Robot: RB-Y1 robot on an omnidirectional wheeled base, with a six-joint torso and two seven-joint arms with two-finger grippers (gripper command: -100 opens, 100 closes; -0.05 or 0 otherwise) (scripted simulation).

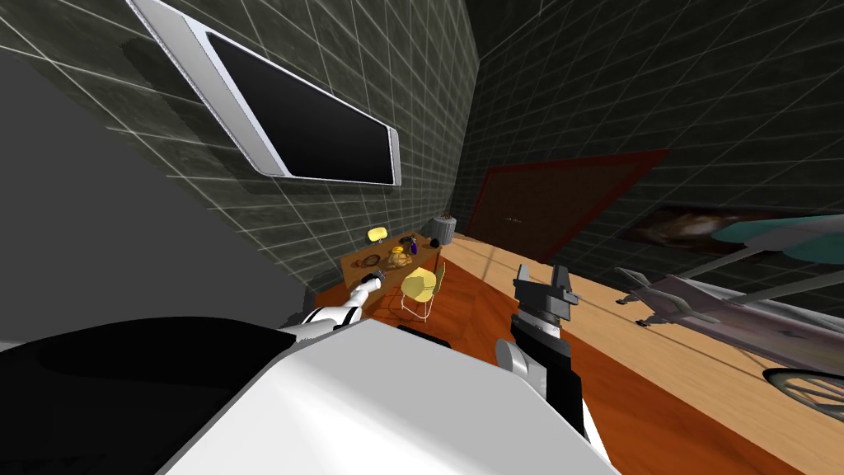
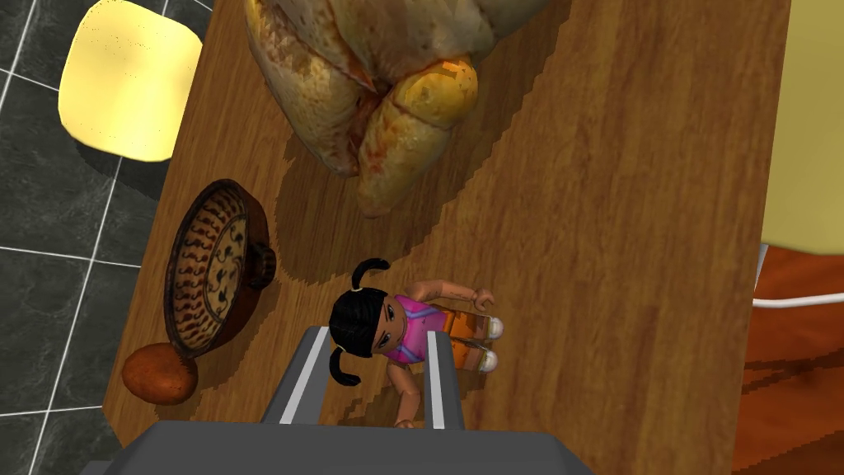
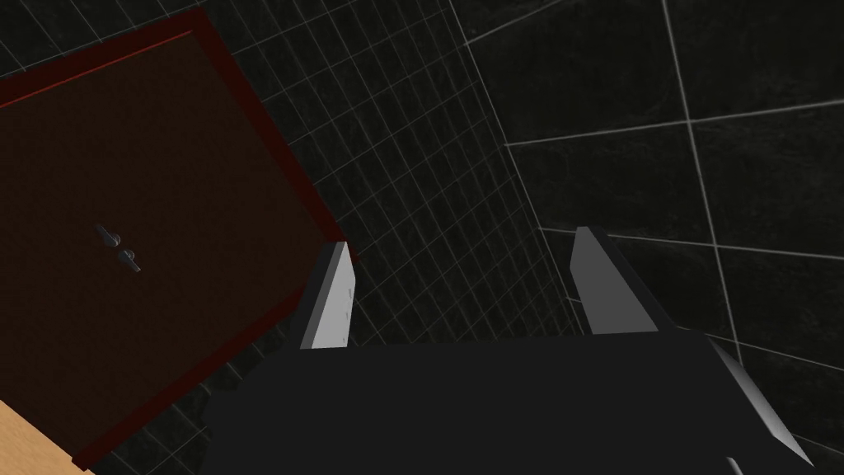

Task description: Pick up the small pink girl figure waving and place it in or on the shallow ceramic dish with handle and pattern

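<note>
The girl figure (image 2: 404,326), black pigtails, pink top and orange trousers, is on the wooden bench (image 2: 618,206), caught between the blades of the left claw (image 2: 377,331). The two fingers (image 2: 301,375) have drawn in narrow, one beside her head and the other across her chest, so the claw is gripping her. I can't tell whether her feet touch the wood. Near her head, but apart from her, sits the shallow brown dish (image 2: 210,268) with dark squiggles inside and a stubby handle turned towards her. A round brown ball (image 2: 159,373) lies just beside the dish's rim, near the bench edge. Past the figure is a big golden roast bird (image 2: 371,82), and a yellow chair (image 1: 420,284) stands at the bench's side. The right claw (image 1: 544,284) is held up well away from the bench, its fingers (image 3: 334,297) spread wide with nothing between them.
</note>
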